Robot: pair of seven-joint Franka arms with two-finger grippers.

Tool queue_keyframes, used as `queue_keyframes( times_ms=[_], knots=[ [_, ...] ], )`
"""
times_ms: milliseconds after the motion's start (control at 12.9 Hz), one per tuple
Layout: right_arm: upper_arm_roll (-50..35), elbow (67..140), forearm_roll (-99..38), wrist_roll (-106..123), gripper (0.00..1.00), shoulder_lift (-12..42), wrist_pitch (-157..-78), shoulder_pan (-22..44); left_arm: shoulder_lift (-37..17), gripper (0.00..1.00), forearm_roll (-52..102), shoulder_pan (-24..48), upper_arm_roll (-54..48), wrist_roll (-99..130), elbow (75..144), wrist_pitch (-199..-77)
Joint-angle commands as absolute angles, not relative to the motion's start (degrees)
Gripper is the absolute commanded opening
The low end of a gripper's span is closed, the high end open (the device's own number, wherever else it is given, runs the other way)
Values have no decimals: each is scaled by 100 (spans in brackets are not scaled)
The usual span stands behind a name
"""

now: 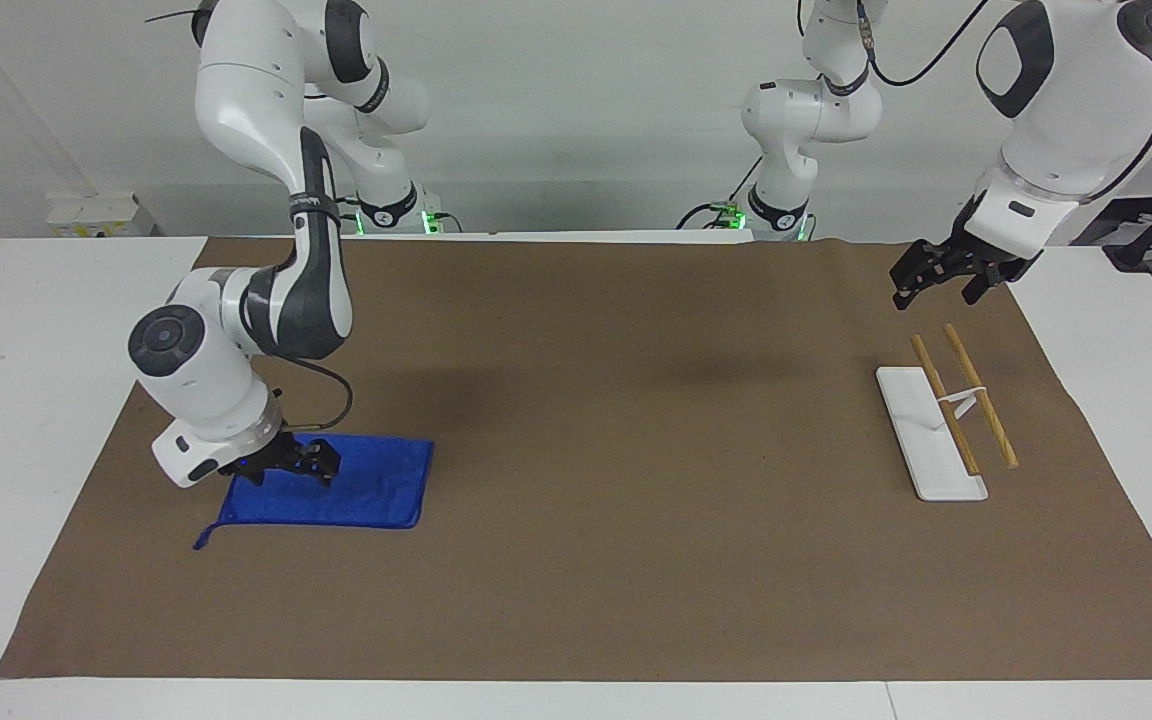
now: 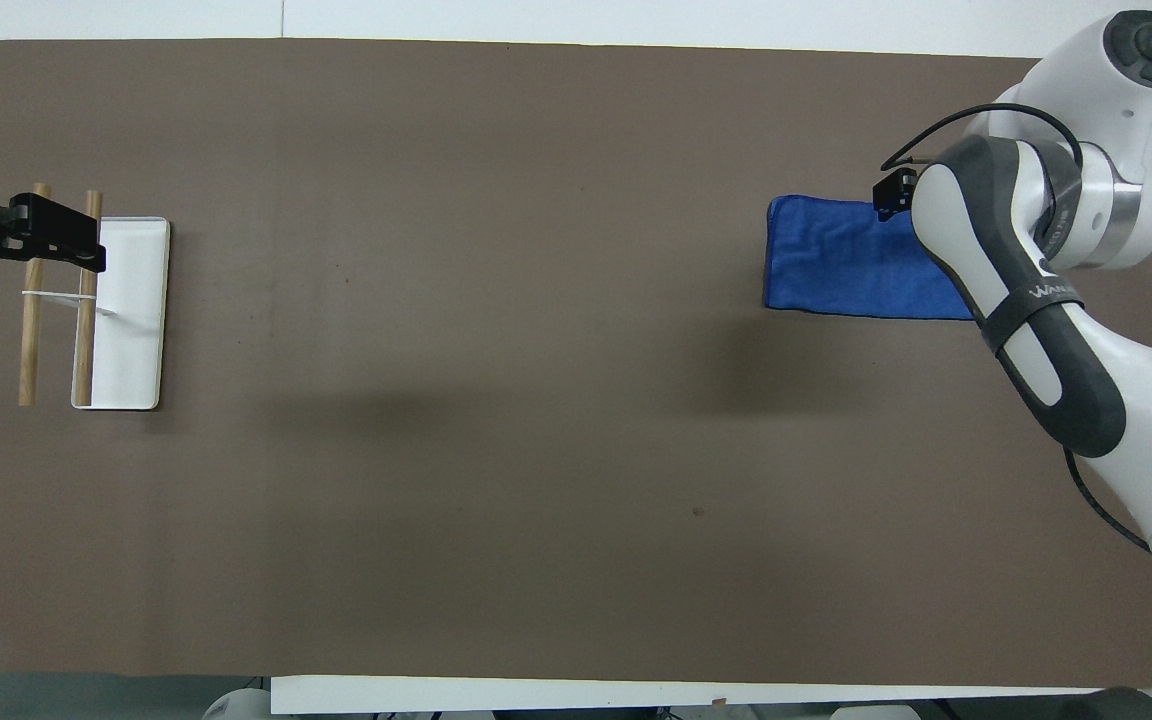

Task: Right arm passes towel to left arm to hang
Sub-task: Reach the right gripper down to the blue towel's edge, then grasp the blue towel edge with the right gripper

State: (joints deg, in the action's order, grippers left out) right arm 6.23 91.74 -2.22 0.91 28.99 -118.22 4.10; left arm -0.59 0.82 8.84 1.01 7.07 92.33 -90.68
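Right gripper (image 1: 281, 465) jaws apart, low over towel (image 1: 366, 495) (lying flat); left gripper (image 1: 946, 275) open, waiting.

**Right arm bent low, left arm waiting high**

The right arm (image 1: 276, 290) folds down at the elbow, its right gripper (image 1: 281, 463) low over the table, fingers apart. The left arm (image 1: 1066, 110) waits, its left gripper (image 1: 936, 272) raised, fingers spread, tilted downward.

white table (image 1: 26, 330) under a brown mat (image 1: 616, 560), plain pale wall (image 1: 576, 110) at the robots' end
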Motion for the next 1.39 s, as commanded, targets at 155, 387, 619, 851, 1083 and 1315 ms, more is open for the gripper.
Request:
queue_keyframes(
  times_ms=[155, 387, 619, 851, 1083, 1315],
  knots=[
    [571, 10000, -334, 272, 88, 2725, -12645, 483, -35, 98, 114, 1002, 167, 694, 9272, -9114],
    [545, 10028, -334, 281, 86, 2768, -12744, 483, -35, 98, 114, 1002, 158, 703, 9272, -9062],
    [545, 10037, -325, 465, 85, 2769, -12797, 483, -35, 99, 114, 1002, 158, 703, 9272, -9062],
    [545, 10160, -334, 518, 83, 2751, -12876, 466, -35, 98, 114, 1002, 158, 694, 9272, -9070],
    [545, 10248, -343, 571, 68, 2742, -12902, 448, -35, 98, 114, 1002, 158, 686, 9272, -9088],
    [545, 10274, -343, 606, 30, 2725, -12876, 457, -35, 99, 114, 1002, 167, 686, 9272, -9088]
  ],
)
